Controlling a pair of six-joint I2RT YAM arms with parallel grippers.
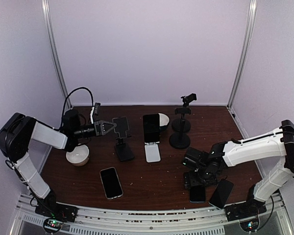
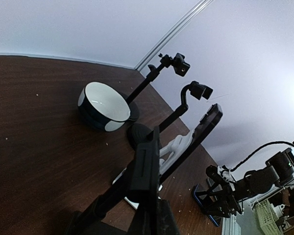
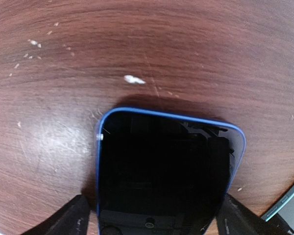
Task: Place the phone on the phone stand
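A blue-edged phone [image 3: 161, 166] lies screen-up on the brown table near the front right [image 1: 197, 194]. My right gripper [image 3: 154, 221] is low over it and open, one finger [image 3: 68, 220] at each long side, not clearly pressing. My left gripper [image 1: 106, 128] is shut on the upright plate of a black phone stand [image 1: 121, 126], whose base [image 1: 124, 152] rests on the table. In the left wrist view that plate [image 2: 146, 166] shows edge-on between my left gripper's [image 2: 156, 215] fingers. Another dark phone [image 1: 151, 128] leans on a white stand [image 1: 152, 152] at the centre.
A phone [image 1: 110, 182] lies flat at front left, another dark one [image 1: 221, 192] beside the blue phone. A white bowl [image 1: 78, 155] sits under the left arm, a dark-and-white bowl [image 2: 105, 105] behind the white stand. Two black clamp stands [image 1: 181, 132] rise at the back right.
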